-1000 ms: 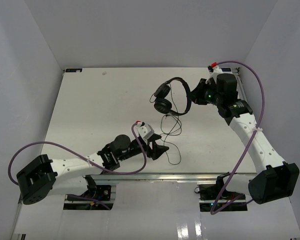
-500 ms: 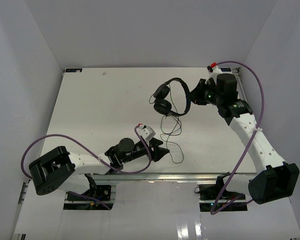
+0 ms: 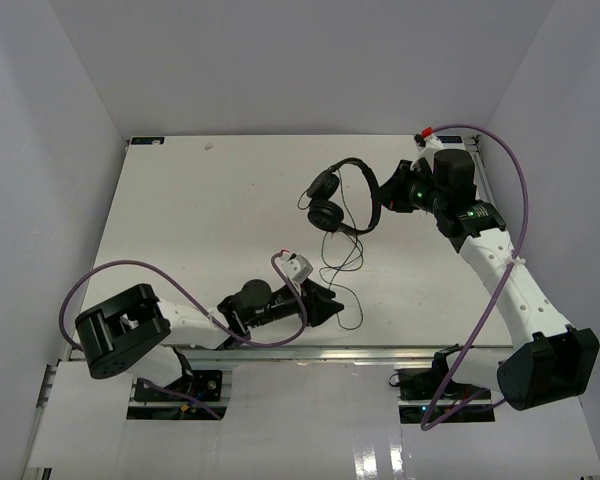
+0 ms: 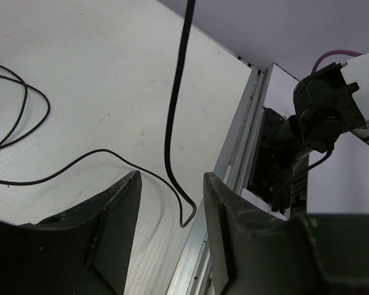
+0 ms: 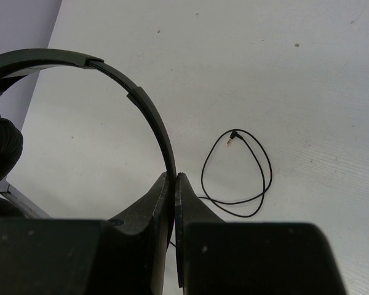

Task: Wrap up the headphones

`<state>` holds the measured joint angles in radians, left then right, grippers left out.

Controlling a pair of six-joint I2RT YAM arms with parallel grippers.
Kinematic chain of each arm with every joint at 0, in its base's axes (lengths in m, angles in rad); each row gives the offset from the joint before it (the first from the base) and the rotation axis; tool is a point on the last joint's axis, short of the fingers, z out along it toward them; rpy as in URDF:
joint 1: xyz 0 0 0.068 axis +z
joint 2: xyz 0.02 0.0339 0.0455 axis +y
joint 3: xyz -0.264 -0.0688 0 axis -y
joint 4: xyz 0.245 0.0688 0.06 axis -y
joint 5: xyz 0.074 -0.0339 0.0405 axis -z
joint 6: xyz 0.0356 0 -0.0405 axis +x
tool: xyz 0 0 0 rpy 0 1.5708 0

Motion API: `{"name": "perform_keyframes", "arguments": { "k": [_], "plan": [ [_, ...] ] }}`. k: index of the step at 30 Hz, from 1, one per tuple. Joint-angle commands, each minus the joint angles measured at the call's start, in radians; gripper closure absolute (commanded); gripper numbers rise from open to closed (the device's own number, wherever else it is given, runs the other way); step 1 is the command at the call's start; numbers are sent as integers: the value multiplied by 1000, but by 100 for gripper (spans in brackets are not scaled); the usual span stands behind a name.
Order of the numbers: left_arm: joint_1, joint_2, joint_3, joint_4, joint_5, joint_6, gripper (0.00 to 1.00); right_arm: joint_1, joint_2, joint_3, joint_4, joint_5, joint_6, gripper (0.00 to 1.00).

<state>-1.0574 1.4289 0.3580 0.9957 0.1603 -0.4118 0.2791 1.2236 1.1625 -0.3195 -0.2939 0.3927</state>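
Observation:
The black headphones [image 3: 352, 190] hang off the table at the back right, earcups [image 3: 325, 212] to the left. My right gripper [image 3: 384, 196] is shut on the thin headband [image 5: 144, 104], as the right wrist view shows [image 5: 173, 177]; one earcup [image 5: 0, 147] is at that view's left edge. The thin black cable [image 3: 342, 255] trails from the earcups in loose loops towards the near edge; its jack plug [image 5: 229, 139] lies on the table. My left gripper [image 3: 330, 308] is open and low by the near edge, and the cable [image 4: 172, 123] runs between its fingers [image 4: 114, 227] without being gripped.
The white table [image 3: 200, 220] ends at a metal rail [image 4: 234, 166] along the near edge, just in front of my left gripper. Purple robot cables [image 3: 520, 200] loop beside both arms. White walls close in the left, back and right sides.
My left gripper has moved right and towards the near edge, its arm folding back along the front of the table. The right gripper and the headphones have stayed put.

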Motion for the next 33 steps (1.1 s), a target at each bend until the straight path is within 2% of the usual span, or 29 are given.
{"name": "perform_keyframes", "arguments": {
  "k": [1,3,11,17,25,30,33],
  "plan": [
    [-9,63,-11,113,23,-53,48,-15,-38,4,45,-43,36,92],
    [-9,92,-10,143,26,-62,52,-17,-39,5,45,-53,40,92],
    [-10,120,19,147,33,-46,86,-23,-55,-15,59,-104,32,92],
    [-7,62,-2,111,-6,-6,100,-23,-80,-41,70,-137,-7,92],
    [46,-80,-71,6,-48,26,100,-22,-112,-44,72,-233,-105,92],
    [125,-184,-126,-71,-20,10,100,-23,-135,-40,56,-294,-163,92],
    [180,-239,-135,-145,-2,14,100,-23,-144,-40,41,-378,-254,92]
  ]
}}
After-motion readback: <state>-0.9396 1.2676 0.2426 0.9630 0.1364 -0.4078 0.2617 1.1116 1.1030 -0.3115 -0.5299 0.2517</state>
